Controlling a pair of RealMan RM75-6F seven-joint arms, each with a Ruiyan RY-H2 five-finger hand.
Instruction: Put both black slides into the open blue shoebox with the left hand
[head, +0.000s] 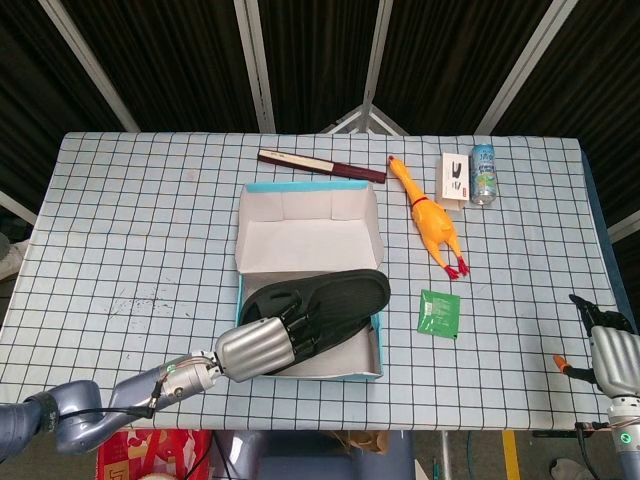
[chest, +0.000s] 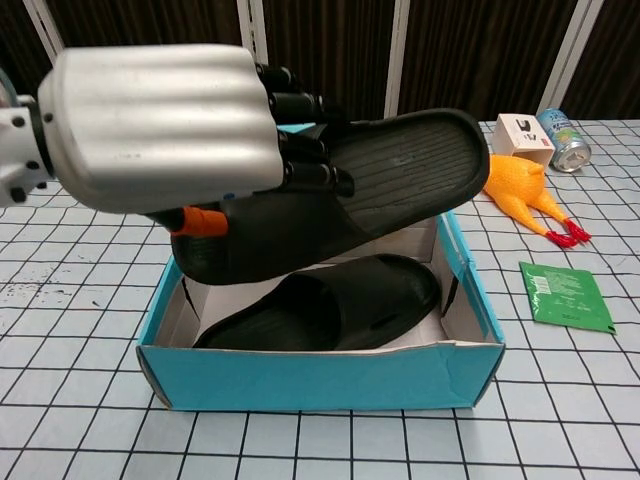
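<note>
Now my silver left hand (chest: 160, 125) gripped one black rubber slide (chest: 345, 200), fingers (chest: 300, 140) curled over its upper, holding it tilted just above the open blue cardboard shoebox (chest: 320, 375). Second black slide (chest: 330, 305) lay flat inside the box, directly under the held one; whether the two touched, I couldn't tell. My right hand (head: 610, 350) sat at the table's (head: 130, 220) far right edge, well apart from the box, and its fingers were spread.
</note>
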